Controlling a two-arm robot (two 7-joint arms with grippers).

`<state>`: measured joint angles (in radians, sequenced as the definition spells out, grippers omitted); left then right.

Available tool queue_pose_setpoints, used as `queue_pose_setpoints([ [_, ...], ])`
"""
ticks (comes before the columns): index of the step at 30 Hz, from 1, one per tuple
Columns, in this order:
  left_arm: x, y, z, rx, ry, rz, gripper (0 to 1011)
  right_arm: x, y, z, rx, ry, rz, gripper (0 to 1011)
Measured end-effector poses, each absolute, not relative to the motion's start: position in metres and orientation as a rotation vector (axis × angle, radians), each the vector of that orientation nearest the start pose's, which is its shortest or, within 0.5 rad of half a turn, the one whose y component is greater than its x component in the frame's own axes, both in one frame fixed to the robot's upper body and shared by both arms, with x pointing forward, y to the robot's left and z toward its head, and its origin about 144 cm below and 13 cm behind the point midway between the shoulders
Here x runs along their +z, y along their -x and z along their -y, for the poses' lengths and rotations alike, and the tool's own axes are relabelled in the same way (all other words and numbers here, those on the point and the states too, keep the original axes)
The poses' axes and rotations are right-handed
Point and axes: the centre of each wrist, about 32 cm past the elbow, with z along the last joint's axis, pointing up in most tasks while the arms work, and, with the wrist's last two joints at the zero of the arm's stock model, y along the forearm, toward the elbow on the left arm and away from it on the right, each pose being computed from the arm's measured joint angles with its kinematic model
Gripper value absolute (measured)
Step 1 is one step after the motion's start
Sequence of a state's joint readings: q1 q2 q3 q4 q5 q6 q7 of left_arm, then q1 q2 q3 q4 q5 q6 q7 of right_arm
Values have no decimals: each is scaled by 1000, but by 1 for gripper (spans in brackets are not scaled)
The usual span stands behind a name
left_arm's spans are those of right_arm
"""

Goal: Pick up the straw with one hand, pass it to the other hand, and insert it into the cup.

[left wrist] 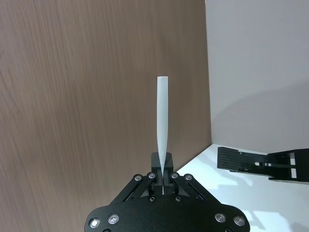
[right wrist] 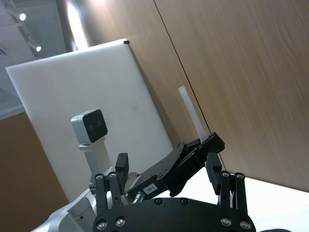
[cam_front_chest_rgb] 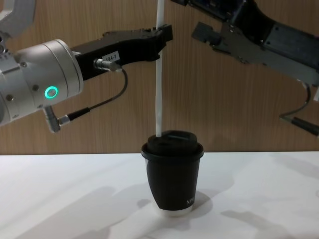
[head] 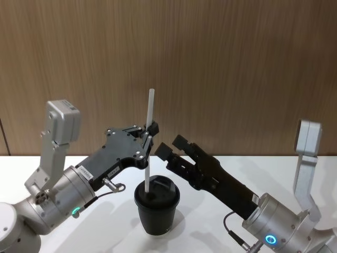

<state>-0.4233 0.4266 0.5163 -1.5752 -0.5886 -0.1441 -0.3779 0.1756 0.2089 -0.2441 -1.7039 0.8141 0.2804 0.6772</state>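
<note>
The white straw (head: pixel 150 118) stands upright with my left gripper (head: pixel 149 136) shut on it about halfway up. Its lower end meets the lid of the black cup (head: pixel 157 210), which stands on the white table. My right gripper (head: pixel 172 146) is open just to the right of the straw, apart from it. From the chest, the straw (cam_front_chest_rgb: pixel 159 79) runs from the left gripper (cam_front_chest_rgb: pixel 163 34) down to the cup (cam_front_chest_rgb: pixel 172 177), and the right gripper (cam_front_chest_rgb: pixel 193 18) hangs open higher up. In the left wrist view the straw (left wrist: pixel 162 121) rises from between the fingertips (left wrist: pixel 157 164).
A wood-panelled wall stands behind the white table (cam_front_chest_rgb: pixel 75 199). Both arms reach in over the table above the cup. In the right wrist view the left gripper (right wrist: pixel 193 157) with the straw (right wrist: pixel 193 113) sits between the right gripper's spread fingers (right wrist: pixel 212 169).
</note>
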Motion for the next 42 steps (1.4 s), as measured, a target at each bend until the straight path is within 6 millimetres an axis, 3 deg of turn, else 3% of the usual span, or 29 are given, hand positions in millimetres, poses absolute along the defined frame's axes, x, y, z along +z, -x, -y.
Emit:
queue_pose_setpoints([
  [42,1248,-535,-204,711,300,107,14,1231,-490,202,-457,-441,-327,1001],
])
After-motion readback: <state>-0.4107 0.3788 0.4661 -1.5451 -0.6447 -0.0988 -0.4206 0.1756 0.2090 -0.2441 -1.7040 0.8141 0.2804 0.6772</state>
